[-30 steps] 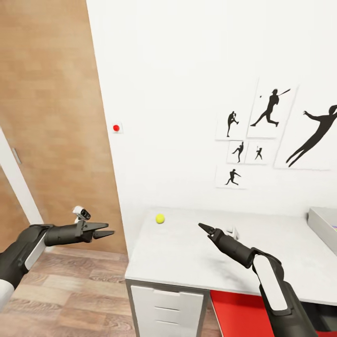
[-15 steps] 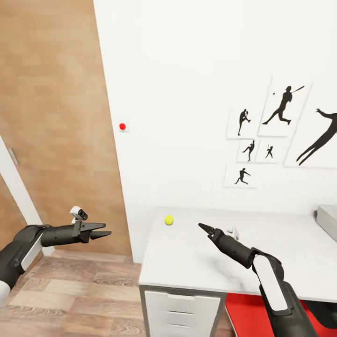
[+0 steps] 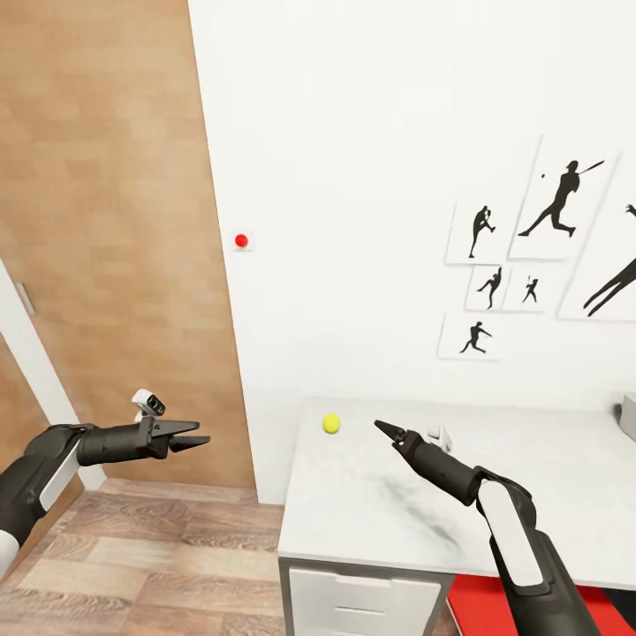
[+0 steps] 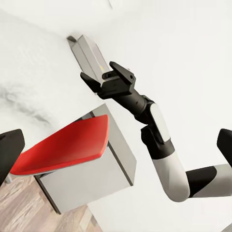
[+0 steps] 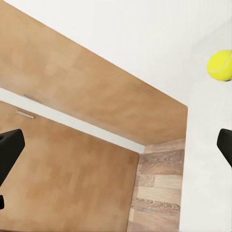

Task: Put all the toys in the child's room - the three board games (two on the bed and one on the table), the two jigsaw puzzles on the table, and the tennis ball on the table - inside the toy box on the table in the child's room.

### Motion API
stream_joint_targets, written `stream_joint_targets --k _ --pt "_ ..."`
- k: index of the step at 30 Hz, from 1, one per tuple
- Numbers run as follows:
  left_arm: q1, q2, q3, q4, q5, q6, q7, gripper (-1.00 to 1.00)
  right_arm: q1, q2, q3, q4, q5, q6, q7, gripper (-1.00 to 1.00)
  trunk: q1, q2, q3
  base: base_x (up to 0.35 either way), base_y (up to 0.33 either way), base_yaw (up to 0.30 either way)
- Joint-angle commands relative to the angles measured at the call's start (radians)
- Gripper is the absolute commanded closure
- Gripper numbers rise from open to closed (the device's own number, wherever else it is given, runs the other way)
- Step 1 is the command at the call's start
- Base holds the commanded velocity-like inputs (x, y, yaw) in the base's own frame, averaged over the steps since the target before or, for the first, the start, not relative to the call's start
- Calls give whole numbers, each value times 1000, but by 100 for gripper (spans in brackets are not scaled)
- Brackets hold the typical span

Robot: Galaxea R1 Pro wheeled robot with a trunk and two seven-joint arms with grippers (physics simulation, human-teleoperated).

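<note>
White table [image 3: 548, 468], tennis ball [image 3: 331, 424] near corner

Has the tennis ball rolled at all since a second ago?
No. The tennis ball sits at the same spot near the table's far-left corner; its shift in the head view matches the red wall button, so the camera panned.

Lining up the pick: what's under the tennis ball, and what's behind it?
The tennis ball sits on the bare table near its far left corner, with white wall behind. Neither hand touches it. Its contact spot is hidden beneath it.
</note>
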Motion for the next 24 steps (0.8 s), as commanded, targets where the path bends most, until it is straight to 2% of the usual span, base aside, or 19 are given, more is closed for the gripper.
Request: stream_joint_targets --k 1,3,5,7,9,10,12,13,15,16,18,19,22,24 --pt "-1 1 -3 0 1 11 -5 -100 -1 0 -2 0 3 5 4 -100 1 -2 -2 30 8 0" --pt "-1 1 -3 0 1 11 -5 -100 -1 0 -1 0 5 5 -10 -100 1 -2 -2 17 4 0" --pt "-1 1 -3 0 0 11 -5 -100 -1 0 -1 -2 10 6 -57 -100 1 -2 -2 9 2 0" --pt "-1 1 -3 0 -1 11 -5 -100 -2 0 5 -5 21 7 -147 -100 1 -2 -2 4 1 0" --pt "-1 1 -3 1 -3 13 -4 -100 -2 1 33 -28 31 10 -307 -100 1 -2 -2 2 1 0" --pt "-1 1 -3 3 -4 13 13 -100 -2 1 46 -37 32 10 -351 -100 1 -2 -2 1 0 0" --pt "-2 0 0 17 -6 13 114 -100 -2 3 124 -69 36 9 -522 -100 1 -2 -2 0 0 0" --pt "-2 0 2 22 -6 14 146 -100 -2 4 146 -74 36 8 -562 -100 1 -2 -2 0 0 0" --pt "-3 -4 22 37 -7 14 289 -100 -2 9 226 -89 38 6 -693 -100 1 -2 -2 0 0 0" --pt "-3 -5 29 39 -7 14 328 -100 -1 12 241 -91 38 6 -718 -100 1 -2 -2 0 0 0" --pt "-4 -9 64 47 -7 13 497 -100 -1 33 278 -97 38 7 -780 -100 1 -2 -2 0 0 0" --pt "-4 -9 73 48 -7 13 540 -100 0 39 284 -97 38 8 -789 -100 1 -2 -2 0 9 0" --pt "-4 -12 116 51 -5 12 752 -100 0 67 311 -101 40 9 -817 -100 1 -2 -2 21 128 0" --pt "-4 -15 126 52 -3 12 837 -100 0 74 328 -113 40 8 -825 -100 1 -2 -2 105 222 0"
